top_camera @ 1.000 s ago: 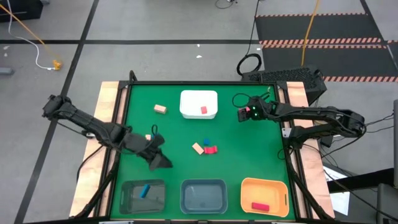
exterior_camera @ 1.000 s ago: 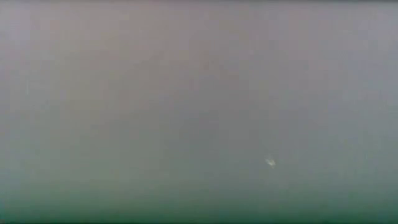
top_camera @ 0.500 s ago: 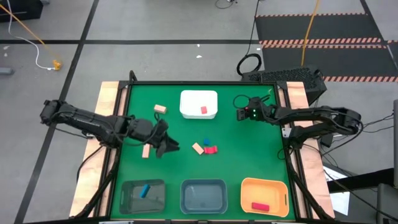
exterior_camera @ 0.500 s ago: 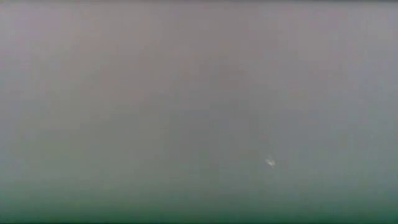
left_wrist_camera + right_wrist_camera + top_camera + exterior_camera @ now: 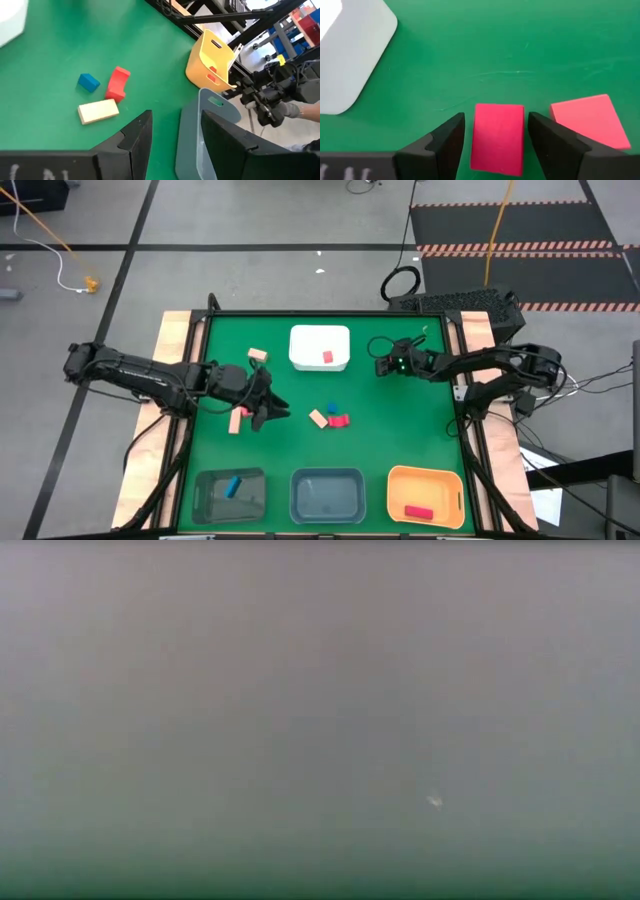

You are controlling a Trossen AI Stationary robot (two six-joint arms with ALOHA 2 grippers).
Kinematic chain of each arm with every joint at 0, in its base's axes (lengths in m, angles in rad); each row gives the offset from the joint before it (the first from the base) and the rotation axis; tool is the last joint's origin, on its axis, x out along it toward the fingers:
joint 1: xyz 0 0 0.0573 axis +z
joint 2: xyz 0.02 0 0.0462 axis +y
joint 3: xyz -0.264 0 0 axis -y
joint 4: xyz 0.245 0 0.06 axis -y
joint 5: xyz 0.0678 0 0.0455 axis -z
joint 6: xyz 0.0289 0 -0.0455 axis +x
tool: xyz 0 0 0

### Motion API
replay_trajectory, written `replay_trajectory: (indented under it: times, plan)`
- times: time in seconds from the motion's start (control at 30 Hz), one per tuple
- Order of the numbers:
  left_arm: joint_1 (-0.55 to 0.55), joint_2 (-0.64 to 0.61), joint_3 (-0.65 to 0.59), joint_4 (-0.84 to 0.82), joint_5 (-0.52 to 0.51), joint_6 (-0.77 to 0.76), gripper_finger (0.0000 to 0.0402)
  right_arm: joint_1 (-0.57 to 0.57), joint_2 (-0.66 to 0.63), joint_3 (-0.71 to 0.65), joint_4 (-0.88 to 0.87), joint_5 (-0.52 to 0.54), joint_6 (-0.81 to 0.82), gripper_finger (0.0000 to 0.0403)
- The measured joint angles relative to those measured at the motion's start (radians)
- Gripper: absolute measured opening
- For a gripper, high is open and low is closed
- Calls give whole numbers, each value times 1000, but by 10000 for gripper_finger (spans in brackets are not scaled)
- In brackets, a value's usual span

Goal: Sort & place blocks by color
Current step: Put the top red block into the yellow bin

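My right gripper (image 5: 496, 119) is open, low over the green mat right of the white tray (image 5: 320, 340). Its fingers stand on either side of a red block (image 5: 497, 139) with narrow gaps; a pink block (image 5: 590, 120) lies beside it. In the high view my right gripper (image 5: 379, 367) hides both. My left gripper (image 5: 277, 412) is open and empty, pointing at a cluster of a tan block (image 5: 99, 111), a blue block (image 5: 89, 82) and a red block (image 5: 117, 84). Another tan block (image 5: 238, 418) lies beside the left wrist, and one more tan block (image 5: 258, 355) lies farther off.
A red block (image 5: 327, 356) lies in the white tray. Along the near edge stand a grey bin (image 5: 215, 502) holding a blue block (image 5: 233, 485), a second grey bin (image 5: 327, 498) and an orange bin (image 5: 440, 490) holding a red block (image 5: 417, 511). The low view shows only blur.
My left arm has swung a little toward the table's middle, and its gripper now points right at the block cluster. My right gripper has edged slightly toward the table's left.
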State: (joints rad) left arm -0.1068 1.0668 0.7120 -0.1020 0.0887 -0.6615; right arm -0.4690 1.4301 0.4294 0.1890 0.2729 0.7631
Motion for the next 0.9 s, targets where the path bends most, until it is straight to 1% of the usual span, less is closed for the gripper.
replay_trajectory:
  times: [0.1, 0.27, 0.33, 0.43, 0.57, 0.67, 0.77, 0.9]
  plan:
    - [11, 0, 0, 0, 0, 40, 170, 0, 4, 0, -5, -1, 13, 191]
    - [39, 0, 0, 0, -1, 89, 170, 0, -8, -1, -12, -11, 44, 120]
    - [53, 0, 0, 0, 0, 101, 170, -1, -17, 0, -10, -21, 57, 115]
    - [74, 0, 0, 0, -1, 127, 170, -2, -35, -1, -11, -64, 111, 115]
    - [99, 0, 0, 1, -1, 205, 170, 0, -96, -5, -22, -174, 188, 115]
    - [124, 0, 0, 2, -2, 294, 170, 0, -163, -5, 7, -260, 216, 115]
    - [154, 0, 0, 3, -4, 400, 170, 5, -223, -5, 50, -376, 247, 115]
    - [203, 0, 0, 9, -40, 538, 170, 40, -311, -4, 144, -537, 278, 115]
